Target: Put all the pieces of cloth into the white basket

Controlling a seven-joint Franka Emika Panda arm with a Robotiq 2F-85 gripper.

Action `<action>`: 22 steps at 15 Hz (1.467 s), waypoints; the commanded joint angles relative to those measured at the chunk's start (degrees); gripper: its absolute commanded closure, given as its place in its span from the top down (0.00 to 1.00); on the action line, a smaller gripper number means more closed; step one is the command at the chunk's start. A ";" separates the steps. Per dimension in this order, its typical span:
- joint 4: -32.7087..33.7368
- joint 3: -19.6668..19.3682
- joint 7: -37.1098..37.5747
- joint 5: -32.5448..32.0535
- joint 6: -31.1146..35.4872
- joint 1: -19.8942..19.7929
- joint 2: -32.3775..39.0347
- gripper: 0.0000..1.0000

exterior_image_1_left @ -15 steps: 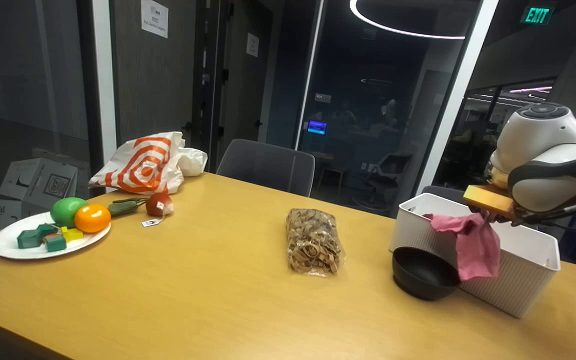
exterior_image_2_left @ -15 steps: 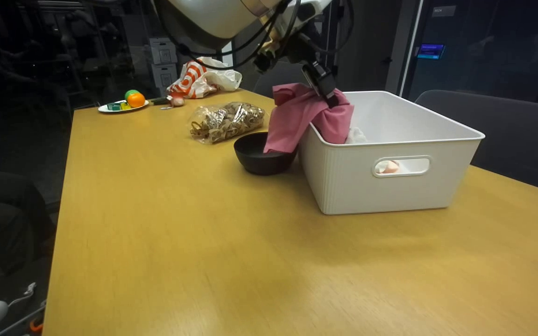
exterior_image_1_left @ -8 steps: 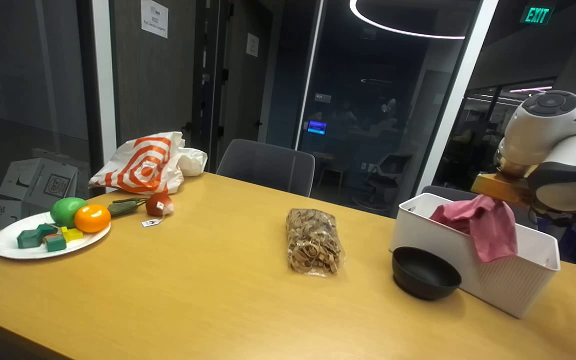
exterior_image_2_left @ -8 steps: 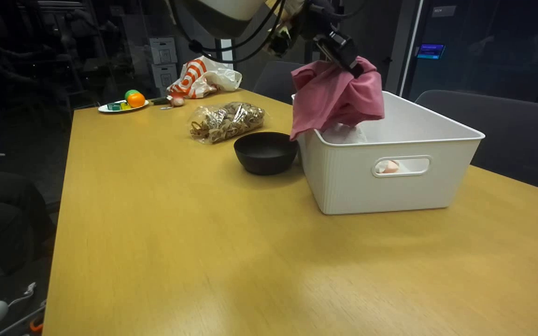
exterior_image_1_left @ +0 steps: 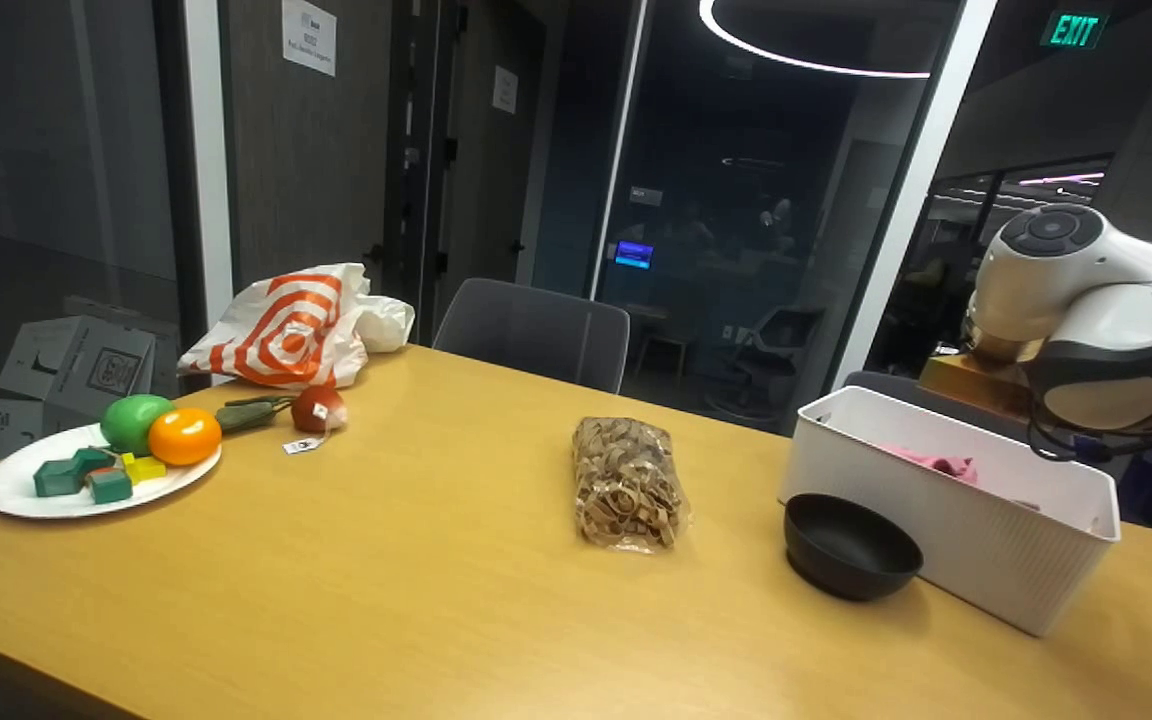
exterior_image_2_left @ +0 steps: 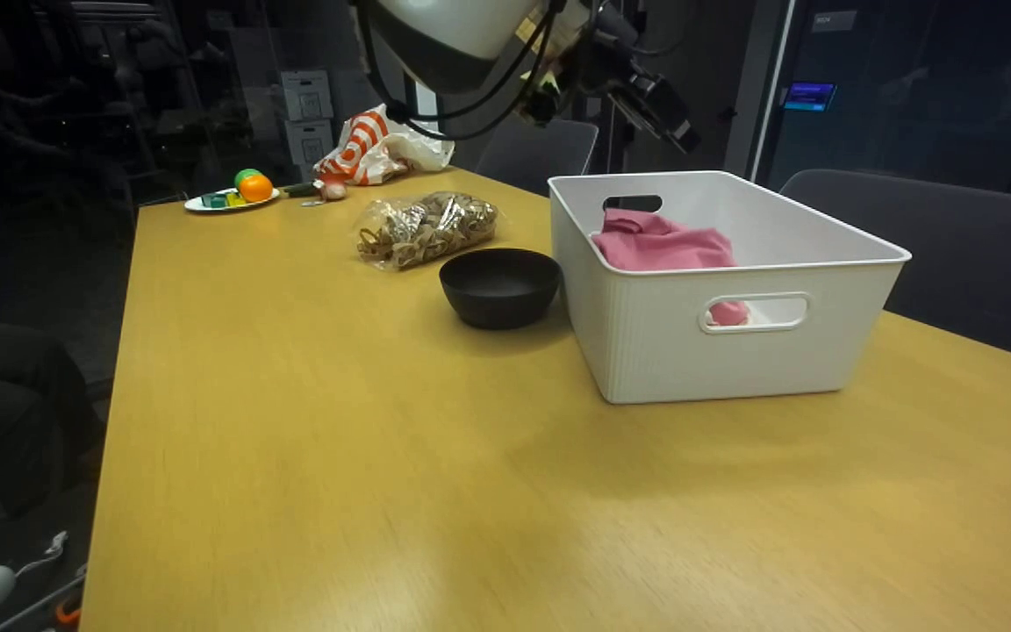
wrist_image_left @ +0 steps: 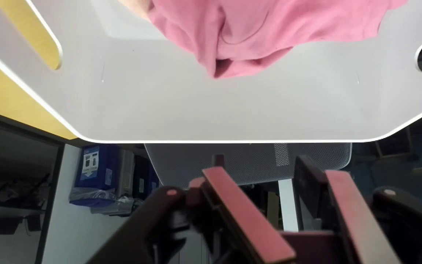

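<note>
The pink cloth (exterior_image_2_left: pixel 663 243) lies crumpled inside the white basket (exterior_image_2_left: pixel 734 351). It also shows inside the basket in an exterior view (exterior_image_1_left: pixel 941 464) and in the wrist view (wrist_image_left: pixel 247 40). A pale peach thing (wrist_image_left: pixel 137 5), perhaps another cloth, shows beside the pink cloth at the top edge of the wrist view; most of it is hidden. My gripper (exterior_image_2_left: pixel 684 138) hangs above the basket, apart from the cloth. In the wrist view my gripper (wrist_image_left: pixel 259 163) has its fingers spread with nothing between them.
A black bowl (exterior_image_1_left: pixel 851 547) stands against the basket's side. A clear bag of brown pieces (exterior_image_1_left: pixel 628 485) lies mid-table. A white plate (exterior_image_1_left: pixel 11 490) with toy fruit and blocks, and a white-and-orange bag (exterior_image_1_left: pixel 286 330), are at the far end. Chairs (exterior_image_2_left: pixel 935 254) stand behind the table.
The pink cloth was held by my gripper, hanging over the basket's rim, and was lifted. Now it is let go and lies in the basket. The gripper is open above it.
</note>
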 commanded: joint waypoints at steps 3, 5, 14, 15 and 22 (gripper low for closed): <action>-7.17 3.65 -12.35 11.82 -1.94 -0.92 -7.01 0.98; -11.45 5.44 -21.98 21.64 -4.79 -0.86 -10.90 1.00; -11.56 9.33 -54.91 49.22 -42.40 1.20 -25.50 1.00; -10.44 8.91 -57.57 50.44 -47.26 2.05 -26.53 1.00; -7.52 10.62 -67.22 54.55 -58.98 1.06 -29.30 1.00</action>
